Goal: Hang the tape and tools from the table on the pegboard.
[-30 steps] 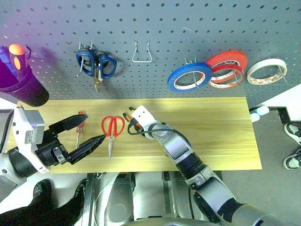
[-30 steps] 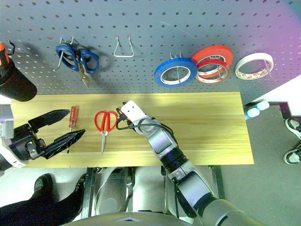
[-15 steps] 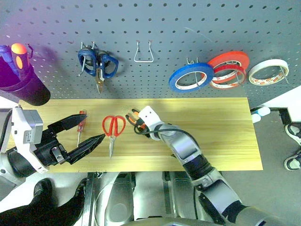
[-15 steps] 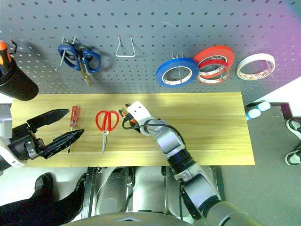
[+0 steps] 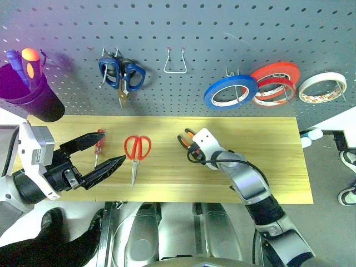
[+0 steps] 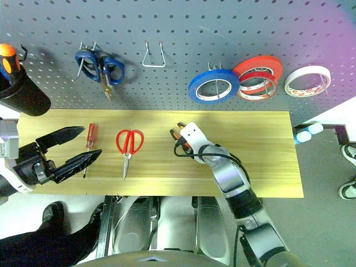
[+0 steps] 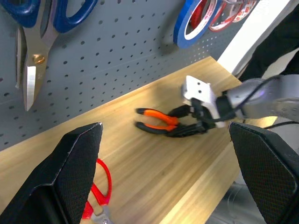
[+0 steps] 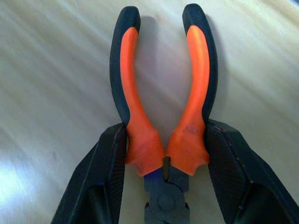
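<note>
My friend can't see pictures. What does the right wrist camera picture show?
The right gripper is shut on the pliers, its two black fingers pressing near the pivot. The orange-and-black handles point away over the light wooden table.

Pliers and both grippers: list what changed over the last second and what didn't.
The right gripper, shut on the pliers, has carried them to the right along the table, away from the red scissors. The left gripper stays open beside the screwdriver. Red scissors, screwdriver and everything hung on the pegboard are as before.
</note>
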### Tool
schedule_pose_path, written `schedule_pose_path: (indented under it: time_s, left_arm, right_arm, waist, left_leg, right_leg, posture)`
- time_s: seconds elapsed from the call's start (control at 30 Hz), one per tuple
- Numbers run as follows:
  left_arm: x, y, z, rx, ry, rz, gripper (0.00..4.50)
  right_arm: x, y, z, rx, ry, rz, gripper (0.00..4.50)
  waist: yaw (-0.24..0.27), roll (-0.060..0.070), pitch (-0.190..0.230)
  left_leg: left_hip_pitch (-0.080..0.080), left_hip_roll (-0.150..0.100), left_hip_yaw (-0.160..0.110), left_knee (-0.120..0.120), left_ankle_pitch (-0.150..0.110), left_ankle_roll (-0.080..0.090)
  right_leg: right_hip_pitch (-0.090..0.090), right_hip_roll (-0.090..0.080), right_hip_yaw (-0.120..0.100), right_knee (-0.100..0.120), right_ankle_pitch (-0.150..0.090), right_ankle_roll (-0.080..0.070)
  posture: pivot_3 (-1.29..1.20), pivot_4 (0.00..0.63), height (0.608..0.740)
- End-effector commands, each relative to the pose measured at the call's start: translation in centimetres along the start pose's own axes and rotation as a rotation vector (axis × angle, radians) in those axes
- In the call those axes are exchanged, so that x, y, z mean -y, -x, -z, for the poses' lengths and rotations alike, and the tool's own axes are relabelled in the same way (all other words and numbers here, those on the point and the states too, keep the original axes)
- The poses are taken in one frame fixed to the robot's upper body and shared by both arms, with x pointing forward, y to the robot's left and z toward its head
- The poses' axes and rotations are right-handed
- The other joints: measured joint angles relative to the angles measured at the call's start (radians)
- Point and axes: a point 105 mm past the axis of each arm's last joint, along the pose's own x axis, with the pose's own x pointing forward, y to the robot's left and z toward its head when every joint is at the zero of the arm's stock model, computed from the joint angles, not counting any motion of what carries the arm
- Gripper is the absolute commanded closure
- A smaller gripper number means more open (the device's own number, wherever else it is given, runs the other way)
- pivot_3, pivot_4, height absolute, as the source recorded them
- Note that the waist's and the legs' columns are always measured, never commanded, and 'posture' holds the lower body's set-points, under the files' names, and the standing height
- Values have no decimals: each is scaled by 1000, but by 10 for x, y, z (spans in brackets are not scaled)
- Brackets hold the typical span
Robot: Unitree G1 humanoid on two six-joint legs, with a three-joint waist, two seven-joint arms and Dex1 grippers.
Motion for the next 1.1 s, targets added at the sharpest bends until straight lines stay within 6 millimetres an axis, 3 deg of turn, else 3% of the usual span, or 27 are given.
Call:
schedule_pose_path:
  time_s: [0.03,0.3,0.5,0.6,0.8,0.93,1.1]
  left_arm:
    - [0,-2,-1,0,-20,18,0]
    - [-4,-12,-1,15,-27,58,0]
    - [-9,-16,-1,27,-32,63,0]
    - [-10,-19,-2,34,-40,72,0]
    - [-15,-20,0,32,-47,74,0]
    - [-17,-23,-1,40,-54,83,0]
    - [-19,-25,0,44,-58,86,0]
  right_arm:
    - [5,6,24,-75,-33,31,2371]
    - [4,15,34,-79,-87,47,2371]
    - [1,13,28,-51,-168,22,2371]
    - [-5,17,7,92,-245,-41,2371]
    - [-14,23,1,159,-306,-117,2371]
    - [-24,35,-19,309,-351,-239,2371]
    - [-18,48,-37,463,-314,-269,2371]
  waist:
    - [-2,0,0]
    - [-8,0,0]
    - [-24,-1,0]
    - [-27,-1,0]
    - [-33,-1,0]
    - [-32,-1,-1]
    - [-34,-1,-1]
  left_leg:
    - [0,0,0,0,0,0]
    - [0,0,0,0,0,0]
    - [0,0,0,0,0,0]
    - [0,0,0,0,0,0]
    - [-1,0,1,0,0,0]
    - [-1,0,0,1,0,0]
    - [-1,0,1,3,0,0]
  right_leg:
    - [0,0,0,0,0,0]
    - [0,1,0,0,0,1]
    - [0,0,0,-1,0,0]
    - [0,1,0,-1,0,1]
    - [-1,1,0,-1,1,0]
    - [-1,1,0,1,1,0]
    - [-1,1,0,2,1,0]
  posture:
    - [98,466,733]
    - [51,441,733]
    - [30,424,733]
    - [17,414,733]
    - [4,406,733]
    - [-14,395,733]
    - [-23,389,733]
